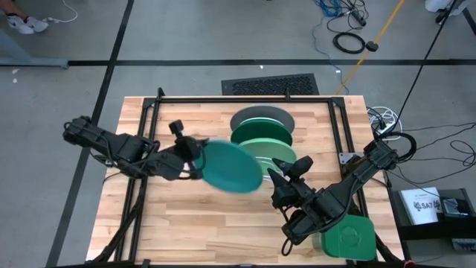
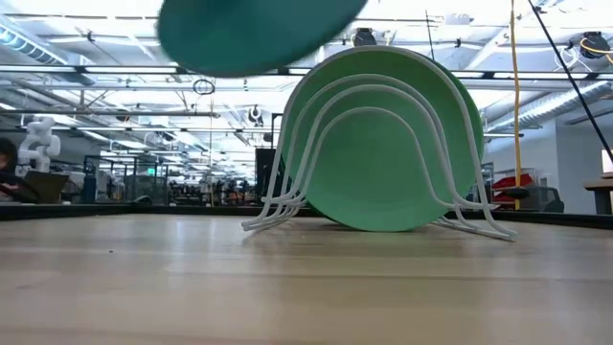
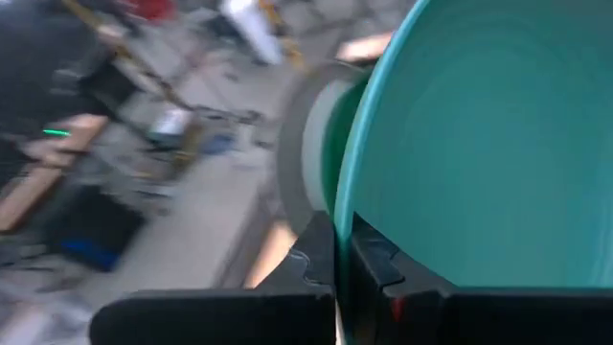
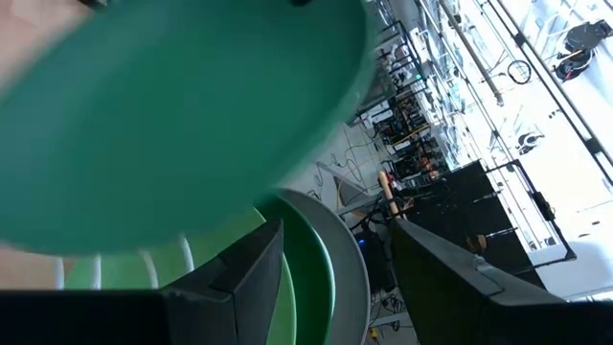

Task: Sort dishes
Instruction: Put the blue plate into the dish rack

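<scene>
Wooden table point(image 1: 186, 216) — the left gripper point(image 1: 195, 158) holds the teal plate point(image 1: 230, 167) by its rim, lifted beside the white wire rack point(image 2: 287, 206) with three plates; right gripper point(image 1: 286, 173), fingers apart, waits nearby.

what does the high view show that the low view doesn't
Only the high view shows both arms: the left gripper shut on the teal plate's edge, holding it above the table, and the right gripper open beside the rack. It also shows the grey plate at the rack's far end and the green container at the table's near right corner.

Only the low view shows the white wire rack clearly, hoops in front of the light green plate, and the room behind.

Both show the teal plate aloft and racked plates.
</scene>
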`<action>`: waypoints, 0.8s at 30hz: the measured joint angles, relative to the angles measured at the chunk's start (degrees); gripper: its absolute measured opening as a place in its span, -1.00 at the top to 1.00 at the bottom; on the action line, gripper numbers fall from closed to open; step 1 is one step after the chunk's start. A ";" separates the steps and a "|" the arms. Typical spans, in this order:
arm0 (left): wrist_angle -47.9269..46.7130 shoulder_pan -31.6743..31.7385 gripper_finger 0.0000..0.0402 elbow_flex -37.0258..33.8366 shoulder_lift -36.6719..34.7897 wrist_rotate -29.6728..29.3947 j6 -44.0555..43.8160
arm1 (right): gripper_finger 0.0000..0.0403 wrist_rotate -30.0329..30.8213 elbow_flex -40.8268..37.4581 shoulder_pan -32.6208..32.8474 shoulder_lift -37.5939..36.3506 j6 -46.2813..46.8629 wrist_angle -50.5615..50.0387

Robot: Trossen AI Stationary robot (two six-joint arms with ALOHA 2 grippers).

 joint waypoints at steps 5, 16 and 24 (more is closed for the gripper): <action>6.97 0.08 1.00 0.00 2.23 -10.91 5.11 | 0.07 0.02 0.00 0.00 0.00 -0.02 0.00; 28.26 3.05 1.00 0.00 8.54 -16.83 21.22 | 0.07 0.14 0.00 -0.01 0.00 -0.17 0.00; 30.26 3.21 1.00 0.04 14.72 -14.23 18.01 | 0.07 0.20 0.00 -0.02 0.00 -0.20 -0.09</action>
